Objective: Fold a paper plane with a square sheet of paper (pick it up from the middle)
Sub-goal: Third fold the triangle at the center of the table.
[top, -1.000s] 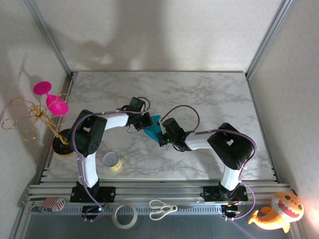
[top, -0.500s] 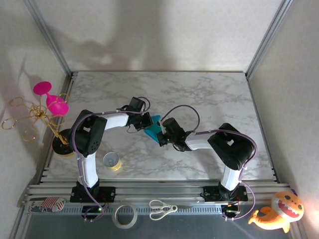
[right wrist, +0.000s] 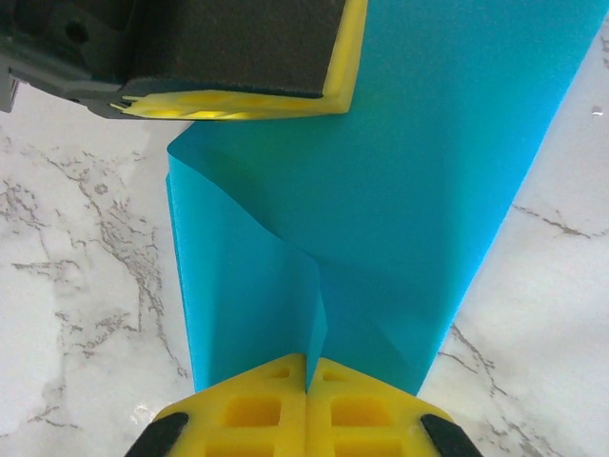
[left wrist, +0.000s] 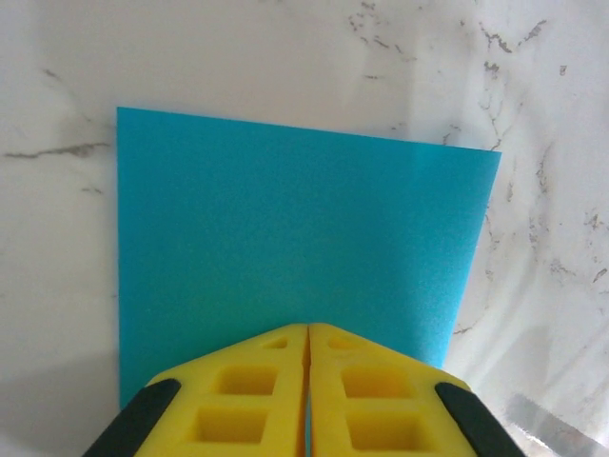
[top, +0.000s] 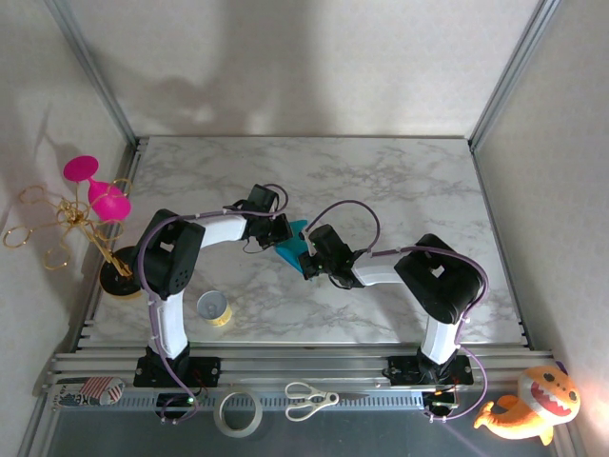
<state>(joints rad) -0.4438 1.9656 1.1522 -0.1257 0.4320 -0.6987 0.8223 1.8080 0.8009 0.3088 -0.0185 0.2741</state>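
Marble surface (top: 400, 181), walled on three sides, has open room ahead and to both sides of the centre, where the two arms meet. A small yellow can sits well apart, near the left base. The teal sheet (top: 289, 249) spans between the arms, probably held at both ends so a fold can be shaped. Whether it touches the marble I cannot tell. On one edge the left gripper (left wrist: 308, 333) is pinched closed. Opposite it, the right gripper (right wrist: 306, 367) clamps the sheet where it puckers into a small raised ridge. Its side edges run straight and free.
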